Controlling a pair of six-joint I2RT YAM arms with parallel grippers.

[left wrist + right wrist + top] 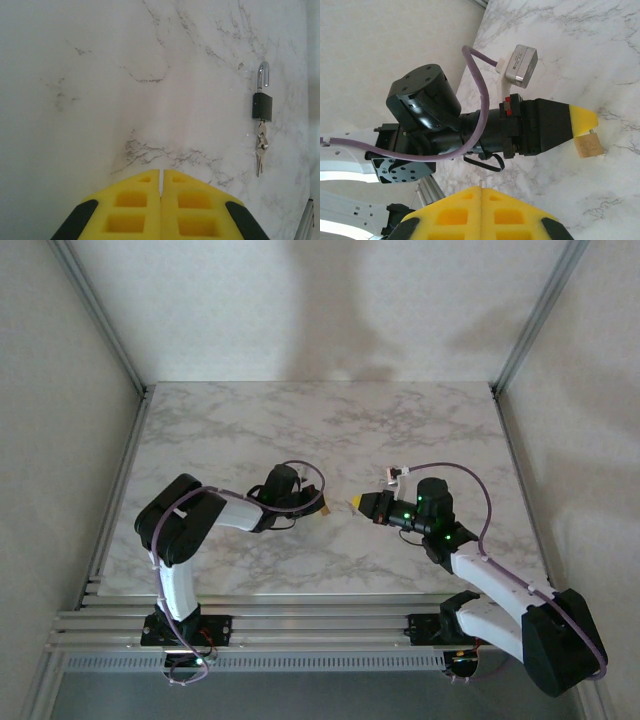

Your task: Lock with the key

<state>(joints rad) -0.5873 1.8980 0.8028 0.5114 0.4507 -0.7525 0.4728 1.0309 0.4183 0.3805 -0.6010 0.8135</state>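
The white marble-patterned counter (300, 430) is veined in soft grey. On the counter lies a black-bodied padlock (262, 106) with a silver metal shackle and silver keys (260, 150). A brass-gold padlock (588, 146) also shows on the counter. The left gripper (161, 172) and right gripper (481, 189) are bright yellow, backed with black. The thin cables (472, 75) are purple.

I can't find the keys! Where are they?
In the left wrist view, the keys lie on the marble table at the right, just below the black padlock.
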